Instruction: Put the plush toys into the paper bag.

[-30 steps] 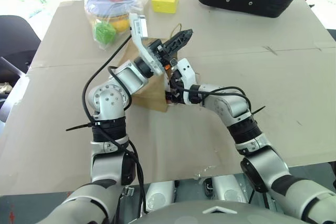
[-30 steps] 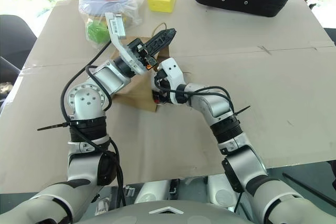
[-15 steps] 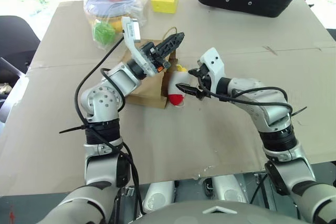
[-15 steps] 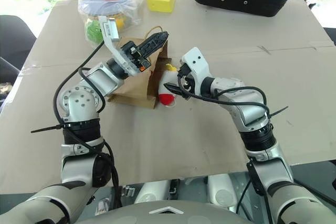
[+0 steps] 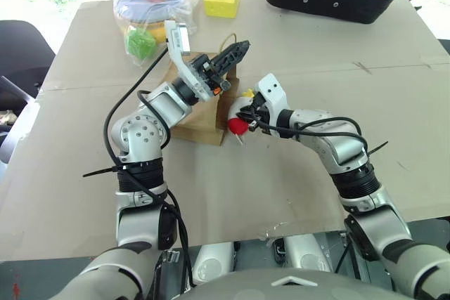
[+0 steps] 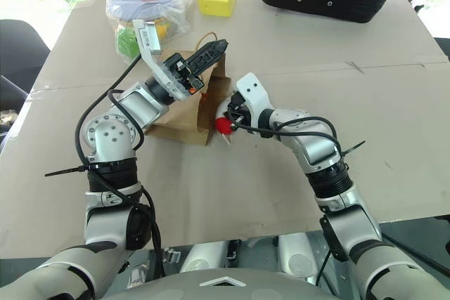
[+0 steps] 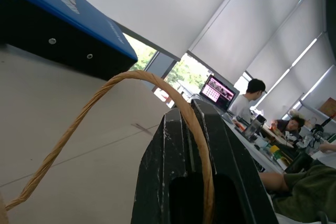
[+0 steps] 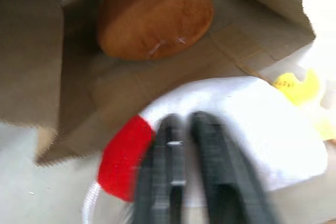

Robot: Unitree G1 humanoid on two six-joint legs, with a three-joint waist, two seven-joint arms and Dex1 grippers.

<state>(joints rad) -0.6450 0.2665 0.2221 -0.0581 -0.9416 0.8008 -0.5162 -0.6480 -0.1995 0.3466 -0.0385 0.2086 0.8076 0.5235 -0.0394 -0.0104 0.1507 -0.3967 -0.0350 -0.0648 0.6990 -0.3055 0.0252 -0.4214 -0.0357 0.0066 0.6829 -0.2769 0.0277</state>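
With the left gripper (image 5: 242, 48) pinched on the paper bag (image 5: 200, 119) handle, the right gripper (image 5: 241, 113), fingers closed on the white chicken toy (image 8: 236, 124), sits just right of the bag's mouth.

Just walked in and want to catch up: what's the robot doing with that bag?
It is packing plush toys into the paper bag, which lies on its side on the table. The left gripper is shut on the bag's string handle, holding the mouth up. The brown plush toy already sits inside. The right gripper has its jaws shut on the white chicken toy at the bag's opening.
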